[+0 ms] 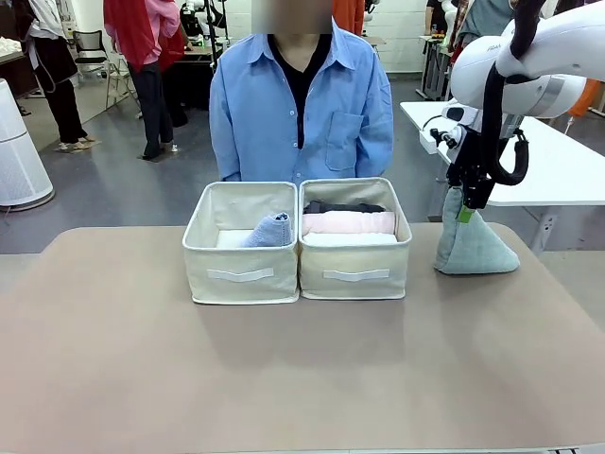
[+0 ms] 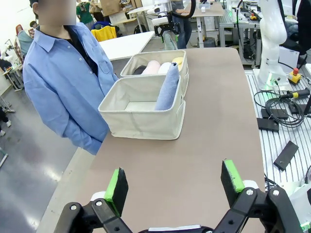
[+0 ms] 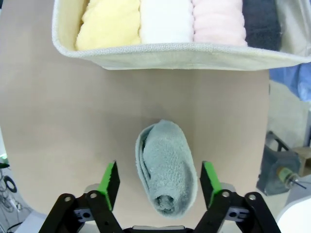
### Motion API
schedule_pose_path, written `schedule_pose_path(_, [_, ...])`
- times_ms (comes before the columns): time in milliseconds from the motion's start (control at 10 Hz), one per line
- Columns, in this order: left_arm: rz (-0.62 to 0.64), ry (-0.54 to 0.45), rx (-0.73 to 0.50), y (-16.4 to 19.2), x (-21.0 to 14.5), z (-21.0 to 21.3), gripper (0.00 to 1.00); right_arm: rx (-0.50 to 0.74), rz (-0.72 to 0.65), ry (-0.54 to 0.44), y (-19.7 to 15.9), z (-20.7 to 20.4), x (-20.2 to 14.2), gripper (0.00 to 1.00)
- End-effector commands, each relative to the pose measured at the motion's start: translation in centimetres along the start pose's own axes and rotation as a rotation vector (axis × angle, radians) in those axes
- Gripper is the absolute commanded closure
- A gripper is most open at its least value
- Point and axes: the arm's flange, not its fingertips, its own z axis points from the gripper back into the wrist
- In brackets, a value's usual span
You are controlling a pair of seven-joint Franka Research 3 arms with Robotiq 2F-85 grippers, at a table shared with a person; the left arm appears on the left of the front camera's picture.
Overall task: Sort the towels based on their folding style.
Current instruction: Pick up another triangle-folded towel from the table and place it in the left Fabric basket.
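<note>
The right gripper (image 3: 159, 171) is closing with the green cone towel (image 3: 166, 158) standing between its fingers, so it can pinch it and carry it to the box (image 1: 241, 275) with the blue cone towel (image 1: 268, 233).

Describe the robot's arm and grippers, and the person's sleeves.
The right arm is white and rounded, with a black cable looped at its wrist. The left gripper and right gripper are black, two-fingered, with green pads. The person's sleeves are light blue and long.
</note>
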Motion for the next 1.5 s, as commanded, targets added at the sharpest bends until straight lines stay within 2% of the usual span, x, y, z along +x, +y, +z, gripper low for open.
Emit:
schedule_pose_path(0, [-0.018, -0.021, 0.011, -0.3, 0.0, 0.0, 0.0, -0.017, -0.008, -0.01, -0.2, -0.1, 0.1, 1.0])
schedule_pose_path(100, [-0.018, -0.021, 0.011, -0.3, 0.0, 0.0, 0.0, -0.022, -0.013, -0.009, -0.2, -0.1, 0.1, 0.64])
schedule_pose_path(200, [-0.018, -0.021, 0.011, -0.3, 0.0, 0.0, 0.0, -0.024, -0.014, -0.009, -0.2, -0.1, 0.0, 1.0])
schedule_pose_path(600, [-0.018, -0.021, 0.011, -0.3, 0.0, 0.0, 0.0, -0.033, -0.021, 0.003, -0.1, 0.2, -0.1, 1.0])
schedule_pose_path(800, [-0.018, -0.021, 0.011, -0.3, 0.0, 0.0, 0.0, -0.064, -0.043, 0.029, 0.9, 1.9, 0.3, 1.0])
schedule_pose_path(1200, [-0.018, -0.021, 0.011, -0.3, 0.0, 0.0, 0.0, -0.067, -0.207, 0.088, 9.8, 13.9, 4.3, 1.0])
schedule_pose_path(1400, [-0.018, -0.021, 0.011, -0.3, 0.0, 0.0, 0.0, -0.119, -0.189, 0.058, 14.4, 19.6, 6.4, 1.0])
